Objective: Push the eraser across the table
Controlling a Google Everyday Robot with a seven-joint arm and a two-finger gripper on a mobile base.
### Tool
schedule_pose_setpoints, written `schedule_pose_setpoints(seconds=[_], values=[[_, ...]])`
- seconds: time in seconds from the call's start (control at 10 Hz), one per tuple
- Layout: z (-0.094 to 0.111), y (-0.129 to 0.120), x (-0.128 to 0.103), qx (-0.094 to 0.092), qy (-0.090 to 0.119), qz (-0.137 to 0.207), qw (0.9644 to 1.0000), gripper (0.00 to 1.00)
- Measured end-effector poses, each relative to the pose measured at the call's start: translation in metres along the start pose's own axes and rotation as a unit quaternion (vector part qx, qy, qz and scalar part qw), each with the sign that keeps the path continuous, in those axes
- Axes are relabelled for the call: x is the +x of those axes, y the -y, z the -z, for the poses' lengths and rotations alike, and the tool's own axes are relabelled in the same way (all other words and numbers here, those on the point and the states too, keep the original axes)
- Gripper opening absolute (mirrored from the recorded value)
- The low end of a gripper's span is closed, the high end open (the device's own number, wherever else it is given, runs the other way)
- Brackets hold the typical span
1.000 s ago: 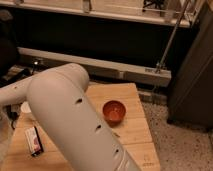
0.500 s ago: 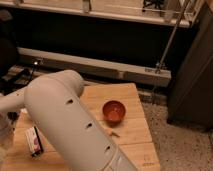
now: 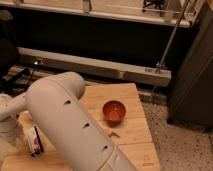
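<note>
Dim room, wood counter [image 3: 135, 97]; eraser [image 3: 35, 141] lay well left of the bowl [image 3: 114, 111]. The pincer [image 3: 9, 132] sat further left of the bowl, just beside the eraser; spread or pressed together, couldn't tell. Risk: off-centre shove could spin it or drive it into the bowl.

- surface [image 3: 135, 142]: pale wood planks, matt
- eraser [image 3: 36, 141], at 8 o'clock: black block with a white-and-red label
- bowl [image 3: 114, 111]: smooth, orange-red
- arm [image 3: 75, 125]: smooth white plastic shell
- gripper [image 3: 6, 141], at 9 o'clock, left of the eraser: pale, matt
</note>
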Motion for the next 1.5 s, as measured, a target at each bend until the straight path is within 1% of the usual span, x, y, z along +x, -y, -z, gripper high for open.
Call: schedule_pose_setpoints(seconds=[0.1,0.3,0.4,0.5,0.6,0.7,0.9,1.0,1.1,1.2,1.3,1.4,1.5], values=[[-0.001,0.014,0.004,0.002,-0.004,-0.015,0.9999,0.0],[-0.005,0.036,0.014,0.001,-0.017,-0.038,0.9991,0.0],[-0.009,0.056,0.021,0.003,-0.028,-0.057,0.998,0.0],[-0.011,0.074,0.029,0.009,-0.037,-0.077,0.9963,0.0],[-0.01,0.097,0.04,0.023,-0.044,-0.105,0.9932,0.0],[-0.003,0.118,0.049,0.045,-0.043,-0.132,0.9893,0.0],[0.023,0.159,0.065,0.098,-0.036,-0.182,0.9776,0.0],[0.035,0.166,0.075,0.117,-0.038,-0.201,0.9717,0.0],[0.045,0.171,0.086,0.133,-0.041,-0.219,0.9657,0.0],[0.051,0.174,0.096,0.141,-0.044,-0.234,0.9609,0.0],[0.055,0.175,0.101,0.142,-0.043,-0.244,0.9585,0.0],[0.058,0.168,0.102,0.131,-0.034,-0.248,0.9593,0.0],[0.059,0.154,0.095,0.109,-0.019,-0.241,0.9642,0.0]])
